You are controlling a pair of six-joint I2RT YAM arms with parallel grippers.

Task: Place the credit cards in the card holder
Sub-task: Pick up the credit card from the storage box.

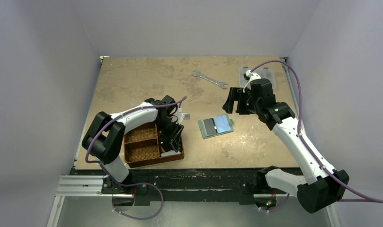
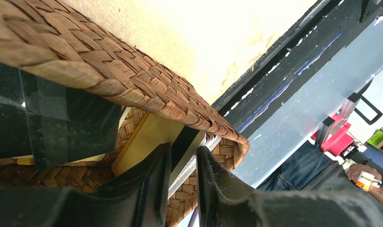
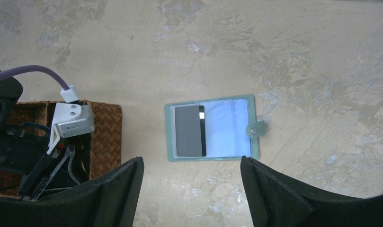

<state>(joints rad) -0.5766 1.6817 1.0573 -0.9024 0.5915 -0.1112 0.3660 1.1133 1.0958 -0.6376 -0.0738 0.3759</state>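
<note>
Woven basket holds the credit cards. The left gripper has its jaws narrow around their edges, but whether it grips them I cannot tell. The right gripper hangs wide open above the card holder.

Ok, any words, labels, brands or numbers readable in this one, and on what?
No text is readable in any view.
Grey card in the card holder: no print visible.
White camera module over the woven basket: possible marking, too blurred to read.
Wrench: too small to tell any stamp.
Bottle label in the background: blurred.
</note>
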